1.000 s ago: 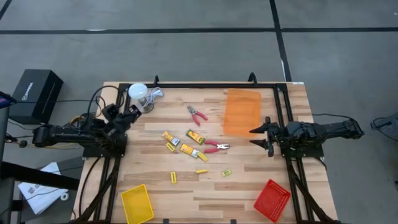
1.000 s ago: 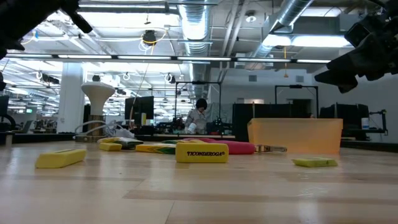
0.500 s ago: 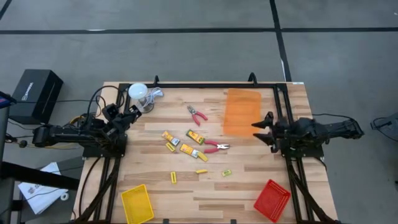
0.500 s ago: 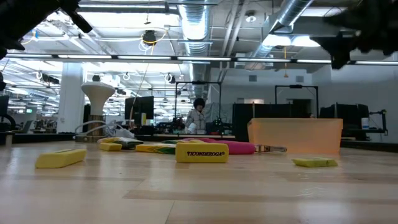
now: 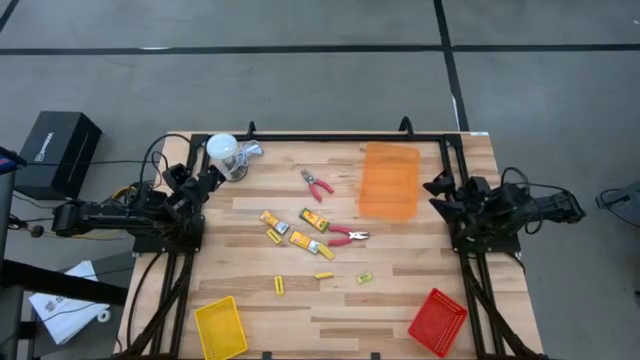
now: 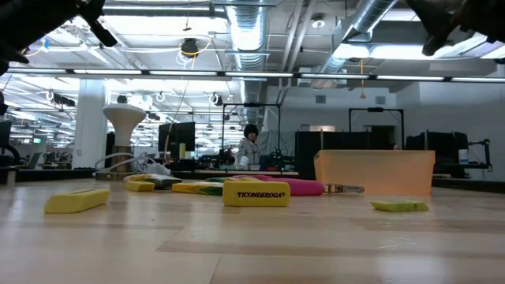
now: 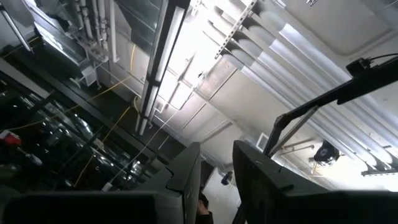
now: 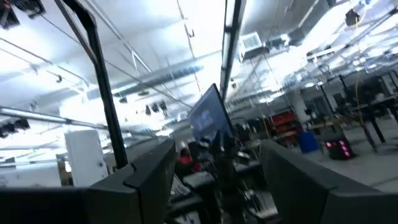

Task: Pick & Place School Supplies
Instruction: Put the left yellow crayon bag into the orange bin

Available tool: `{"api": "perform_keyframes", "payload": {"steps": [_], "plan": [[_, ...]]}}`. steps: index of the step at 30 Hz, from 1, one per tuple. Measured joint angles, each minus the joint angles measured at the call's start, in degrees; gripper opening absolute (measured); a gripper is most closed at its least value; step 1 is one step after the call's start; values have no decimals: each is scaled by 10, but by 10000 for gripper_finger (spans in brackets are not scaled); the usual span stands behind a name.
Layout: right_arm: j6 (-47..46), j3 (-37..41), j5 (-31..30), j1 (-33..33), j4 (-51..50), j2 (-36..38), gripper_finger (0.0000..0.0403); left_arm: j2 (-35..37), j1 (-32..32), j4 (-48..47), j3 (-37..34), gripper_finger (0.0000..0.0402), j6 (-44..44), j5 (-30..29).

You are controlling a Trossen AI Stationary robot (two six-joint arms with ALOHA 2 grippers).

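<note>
The school supplies lie loose in the middle of the table. They are yellow blocks (image 5: pixel 315 220) (image 5: pixel 303 242) (image 5: pixel 268 217), smaller yellow sticks (image 5: pixel 279 285) (image 5: pixel 324 275), and two red-handled pliers (image 5: pixel 317 184) (image 5: pixel 347 236). In the low view a labelled yellow block (image 6: pixel 256 193) lies flat on the wood. My left gripper (image 5: pixel 208 180) (image 7: pixel 216 149) is at the left edge, tipped up toward the ceiling, with a narrow empty gap between its fingers. My right gripper (image 5: pixel 437 190) (image 8: pixel 217 146) is at the right edge beside the orange tray, also tipped upward, about half open and empty.
An orange tray (image 5: pixel 390 180) lies at the far right, a yellow tray (image 5: pixel 221 327) at the near left and a red tray (image 5: pixel 437 321) at the near right. A white cup-like object (image 5: pixel 222 150) stands at the far left, close to my left gripper.
My right gripper has risen and tipped upward, and it has drawn back toward the table's right edge, away from the orange tray. Its fingers have stayed about half open. The supplies have not moved.
</note>
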State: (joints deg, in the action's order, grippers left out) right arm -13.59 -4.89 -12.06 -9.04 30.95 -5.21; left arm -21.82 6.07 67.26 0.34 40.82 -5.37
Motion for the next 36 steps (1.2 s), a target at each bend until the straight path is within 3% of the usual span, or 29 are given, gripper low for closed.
{"api": "perform_keyframes", "payload": {"steps": [6, 9, 11, 16, 19, 23, 30, 36], "plan": [[-56, 0, -12, 0, 26, 0, 225, -11, 0, -3, 0, 90, 0, -15], [-156, -1, -98, 2, 44, 0, 225, -28, 0, 0, 0, 90, 11, -33], [-167, -1, -162, 3, 45, 0, 225, -45, 0, -3, 0, 90, 16, -43], [-169, -4, -181, 13, 49, 0, 225, -119, 0, -50, 11, 90, 26, -39], [-172, -22, -180, 21, 51, -15, 225, -177, 0, -186, 58, 90, 26, 11], [-138, -56, -181, 26, 51, -36, 225, -278, 0, -361, 139, 90, -35, 96], [-100, -109, -181, 26, 37, -83, 225, -439, 4, -370, 226, 94, -117, 204], [-100, -130, -183, 28, 20, -113, 225, -515, 4, -380, 261, 141, -157, 263]]}}
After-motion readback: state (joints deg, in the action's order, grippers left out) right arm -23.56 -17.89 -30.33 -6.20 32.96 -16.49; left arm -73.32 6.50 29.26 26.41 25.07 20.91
